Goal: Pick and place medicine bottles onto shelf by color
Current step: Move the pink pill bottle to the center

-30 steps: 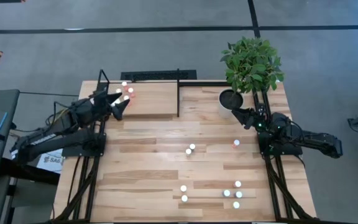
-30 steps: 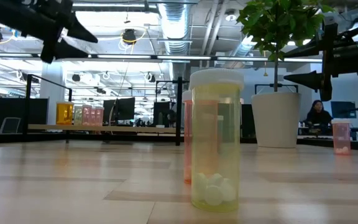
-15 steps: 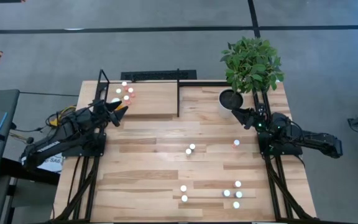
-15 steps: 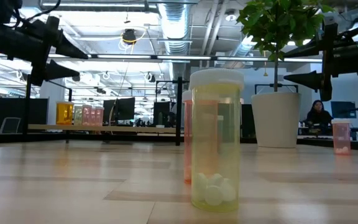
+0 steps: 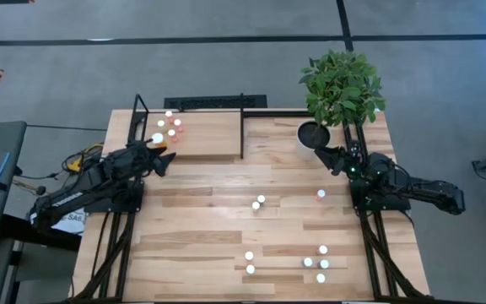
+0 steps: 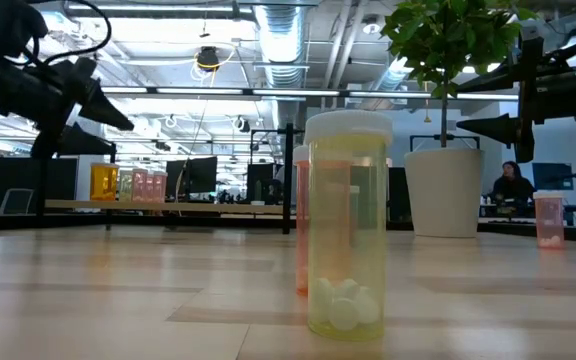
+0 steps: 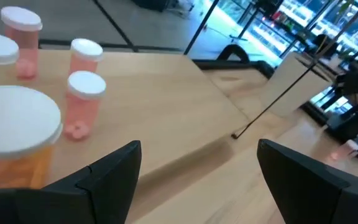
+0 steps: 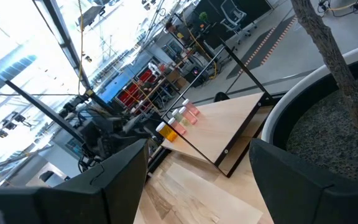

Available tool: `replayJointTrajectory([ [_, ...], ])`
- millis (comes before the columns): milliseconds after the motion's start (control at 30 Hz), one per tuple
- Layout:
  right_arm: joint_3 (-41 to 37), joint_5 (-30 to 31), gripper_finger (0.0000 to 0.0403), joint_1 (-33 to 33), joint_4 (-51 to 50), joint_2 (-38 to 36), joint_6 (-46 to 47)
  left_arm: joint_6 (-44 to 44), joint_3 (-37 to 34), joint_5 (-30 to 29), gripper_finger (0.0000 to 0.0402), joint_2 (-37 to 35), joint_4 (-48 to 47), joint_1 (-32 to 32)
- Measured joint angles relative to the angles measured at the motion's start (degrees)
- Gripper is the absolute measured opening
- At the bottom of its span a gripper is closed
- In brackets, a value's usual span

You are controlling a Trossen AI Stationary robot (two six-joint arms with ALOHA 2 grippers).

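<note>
The shelf point(image 5: 199, 135) stands at the table's far left, a light board framed by black rods. On its left end stand an orange-filled medicine bottle point(image 7: 12, 140) and three pink ones point(image 7: 83, 102), all white-capped. More bottles stand on the tabletop: a pair at mid-table point(image 5: 258, 203), a red one point(image 5: 321, 194) and several near the front point(image 5: 317, 262). My left gripper point(image 5: 160, 157) hovers open just in front of the shelf's left end, empty. My right gripper point(image 5: 326, 157) is open and empty beside the white plant pot point(image 5: 310, 135).
A leafy plant point(image 5: 342, 84) in the white pot fills the far right corner, close to my right gripper. A yellowish bottle point(image 6: 348, 235) stands right before the low camera, a pink one behind it. The shelf's black upright point(image 5: 242, 127) rises at the shelf's right end.
My left gripper has sunk and drawn back from over the shelf's bottles toward the table's near-left side, rolling a little, its fingers staying open. The bottles on the shelf have kept their places.
</note>
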Motion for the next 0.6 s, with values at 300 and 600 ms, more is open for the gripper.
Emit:
replayJointTrajectory([
  [300, 0.0, 0.0, 0.0302, 0.0, 0.0, 0.0, 0.0, -0.1, 0.3, -0.2, 0.0309, 0.1, -1.5, 0.0],
  [600, 0.0, 0.0, 0.0302, 0.0, 0.0, 0.0, 0.0, -0.1, 0.3, -0.2, 0.0309, 0.1, -1.7, 0.0],
])
